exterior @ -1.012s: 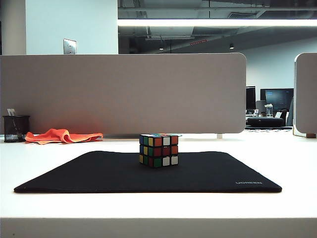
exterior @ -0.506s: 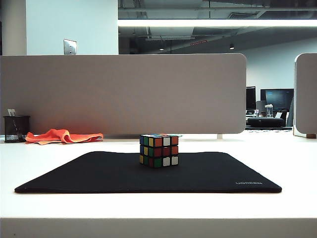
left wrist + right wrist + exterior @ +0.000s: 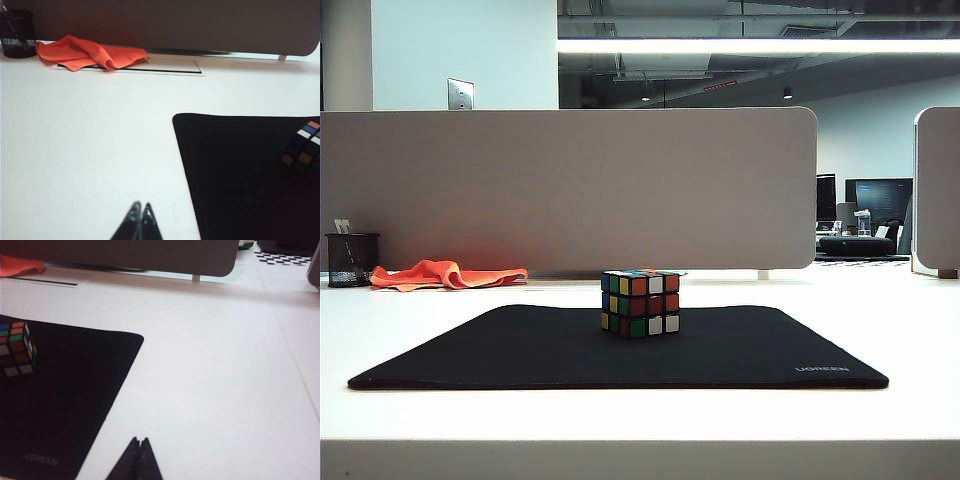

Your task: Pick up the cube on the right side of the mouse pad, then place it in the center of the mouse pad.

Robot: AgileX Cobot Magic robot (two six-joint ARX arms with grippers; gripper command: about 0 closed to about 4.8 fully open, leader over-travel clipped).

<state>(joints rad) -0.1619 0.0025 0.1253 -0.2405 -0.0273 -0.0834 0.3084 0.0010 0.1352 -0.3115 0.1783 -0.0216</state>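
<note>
Nothing visibly shifts since the earlier frames: cube rests on the mouse pad, about mid-pad. Left gripper: jaws together, empty, over bare table, cube well off to one side ahead. Right gripper: jaws together, empty, just beside the pad's edge. Judged status: placement done; nothing left but withdrawal.

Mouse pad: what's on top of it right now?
Only the cube, resting free near the middle of the mouse pad. The patch beneath the cube is covered. Both claws, left and right, are shut over bare table beside the pad.
</note>
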